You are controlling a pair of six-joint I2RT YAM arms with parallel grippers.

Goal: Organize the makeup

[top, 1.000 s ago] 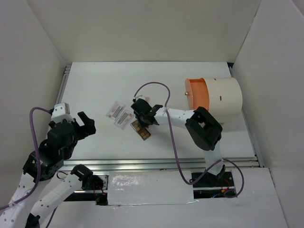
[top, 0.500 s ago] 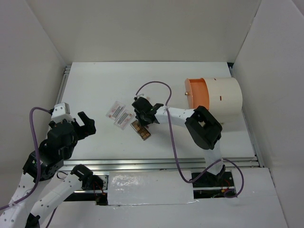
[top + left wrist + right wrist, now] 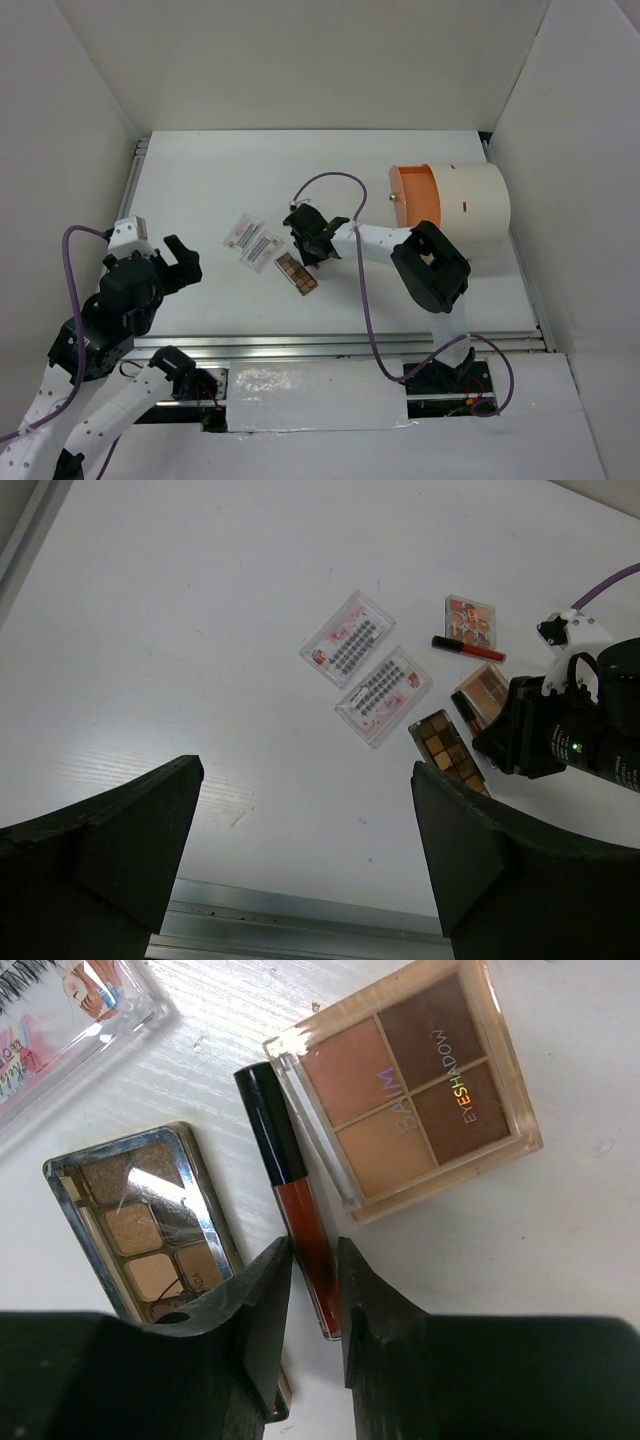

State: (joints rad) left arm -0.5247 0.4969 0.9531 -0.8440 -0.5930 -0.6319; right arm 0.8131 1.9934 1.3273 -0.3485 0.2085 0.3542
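Makeup lies clustered mid-table. The piece in hand is the red stick (image 3: 295, 1210) with a black cap, lying flat on the table (image 3: 200, 170) with its red end between the fingers of the right gripper (image 3: 315, 1260).

To take it well, I judge the jaws should close squarely across the tube and then lift straight up. The silver-framed palette (image 3: 145, 1220) lies just beside one finger, and the four-pan palette (image 3: 405, 1085) lies just beside the stick on the other side. A skewed close could nudge either palette or roll the round tube out of the grip. The fingers sit toward the stick's end rather than its middle, so it may tip when raised, and a slow rise would suit. Beyond the cap, a pink-printed packet (image 3: 70, 1020) lies apart from the fingers.

Near the bases, the left gripper (image 3: 305, 780) hangs spread wide, holding and touching nothing, well apart from the cluster. Farther out, the right gripper's jaws stand narrow, about the stick's width, with one finger on either side of the tube. I cannot tell whether the pads already press it: the wrist view shows them right at its edges, yet the stick lies flat on the table.
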